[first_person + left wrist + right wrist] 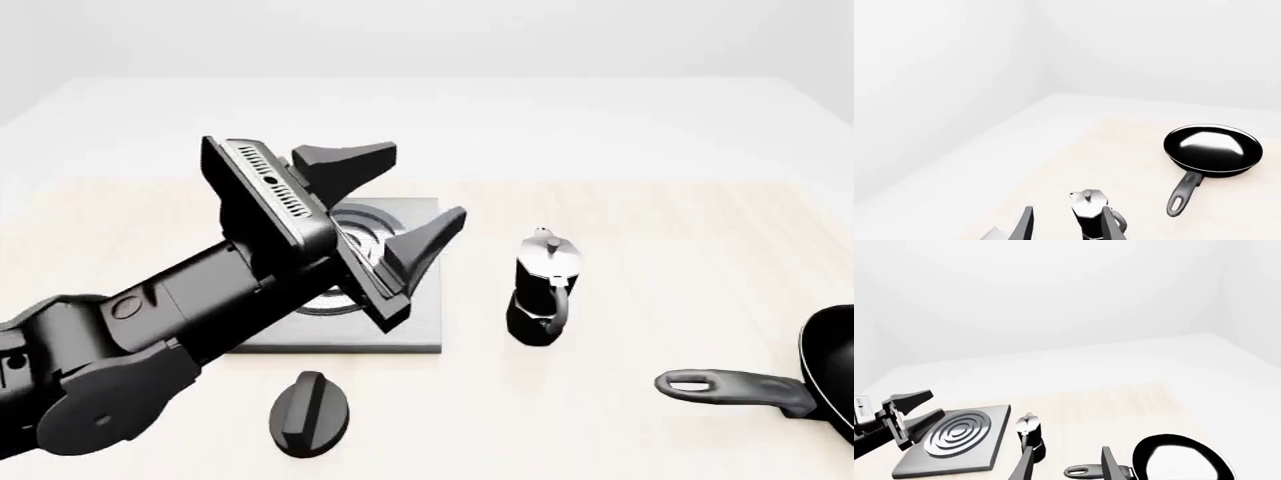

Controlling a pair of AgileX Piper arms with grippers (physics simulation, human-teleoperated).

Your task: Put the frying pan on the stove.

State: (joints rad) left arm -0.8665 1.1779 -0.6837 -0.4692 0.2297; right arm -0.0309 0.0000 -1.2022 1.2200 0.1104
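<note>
Black and glossy inside, the round shallow frying pan (1213, 150) with its long dark handle lies on the pale wooden worktop (1074, 165) in the left wrist view, well apart from one black moka pot with a silver lid (1091, 207); the left hand (1066, 227) shows two dark fingers spread apart, holding nothing. In the front view the same left hand (400, 205) hangs spread over the one flat square grey metal stove (400, 325), partly hiding its ringed burner; the moka pot (543, 290) stands just beside the stove, a single small black oval knob (312, 413) lies nearer the camera, and the pan (774, 385) sits at the right edge, not on the stove. In the right wrist view the right hand (1066, 465) is spread and empty, above the pan's handle; stove (954, 440), pot (1031, 437) and pan (1181, 462) each appear once. No writing is legible anywhere.
</note>
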